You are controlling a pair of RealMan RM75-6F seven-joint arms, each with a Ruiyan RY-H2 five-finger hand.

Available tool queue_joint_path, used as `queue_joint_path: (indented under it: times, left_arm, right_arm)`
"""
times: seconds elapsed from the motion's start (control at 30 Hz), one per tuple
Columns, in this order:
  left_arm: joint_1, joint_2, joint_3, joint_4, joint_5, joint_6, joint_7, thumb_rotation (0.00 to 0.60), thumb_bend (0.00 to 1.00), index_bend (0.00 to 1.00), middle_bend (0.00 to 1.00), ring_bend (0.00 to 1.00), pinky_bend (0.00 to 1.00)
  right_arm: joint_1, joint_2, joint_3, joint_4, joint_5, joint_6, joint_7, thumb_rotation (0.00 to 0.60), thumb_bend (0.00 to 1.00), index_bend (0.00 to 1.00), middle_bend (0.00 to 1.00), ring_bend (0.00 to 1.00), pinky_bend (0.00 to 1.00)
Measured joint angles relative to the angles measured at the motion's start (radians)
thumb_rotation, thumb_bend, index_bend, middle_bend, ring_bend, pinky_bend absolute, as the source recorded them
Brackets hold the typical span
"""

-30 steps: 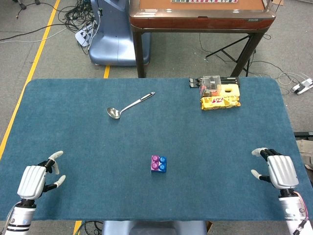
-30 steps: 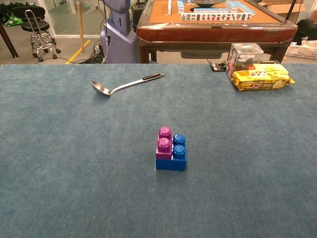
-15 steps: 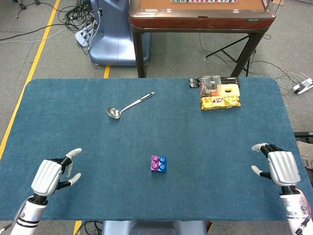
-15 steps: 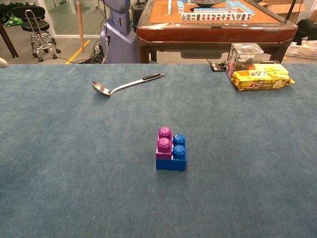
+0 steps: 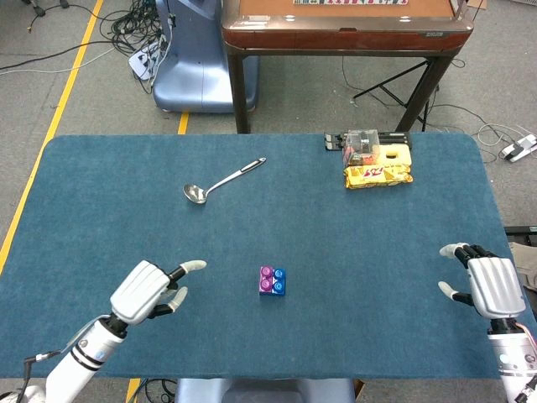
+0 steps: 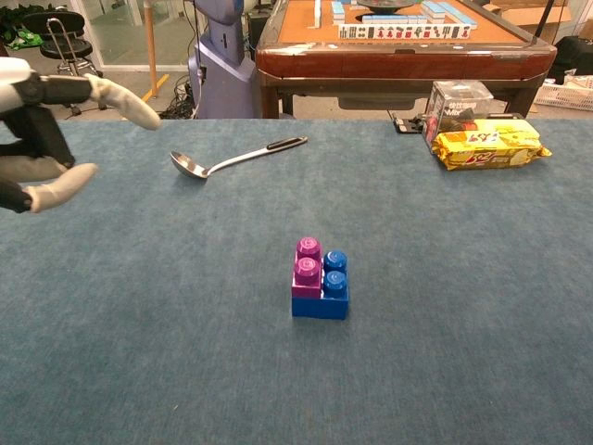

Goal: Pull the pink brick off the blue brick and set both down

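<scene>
A pink brick sits stacked on the left half of a blue brick near the middle of the blue table. My left hand hovers to the left of the bricks, empty, fingers apart and one finger pointing toward them. My right hand stays near the table's right edge, open and empty; the chest view does not show it.
A metal ladle lies at the back left of the bricks. A yellow snack packet and a clear box sit at the back right. A wooden table stands behind.
My left hand has swept right from the table's left front corner toward the bricks and entered the chest view. The right hand drifted slightly right. The bricks have not moved.
</scene>
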Motion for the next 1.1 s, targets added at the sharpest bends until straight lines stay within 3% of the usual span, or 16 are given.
queue_joint_path:
  times: [0.43,0.73,1.1]
  left_arm:
    - [-0.176,-0.102,-0.078,-0.041,-0.143,-0.211,0.150,0.600,0.62,0.30,1.00,1.00,1.00]
    - [-0.254,-0.205,-0.102,-0.019,-0.257,-0.273,0.347,0.600,0.62,0.30,1.00,1.00,1.00]
    - [-0.352,-0.327,-0.118,0.059,-0.365,-0.316,0.458,0.600,0.62,0.30,1.00,1.00,1.00]
  right_arm:
    - [0.007,0.017,0.003,-0.009,0.002,-0.007,-0.003,0.600,0.00,0.43,0.45,0.42,0.61]
    - [0.014,0.037,0.006,-0.033,-0.012,-0.002,-0.013,0.600,0.00,0.43,0.45,0.42,0.61]
    - [0.019,0.027,-0.001,-0.021,-0.004,-0.018,-0.013,0.600,0.00,0.43,0.45,0.42,0.61]
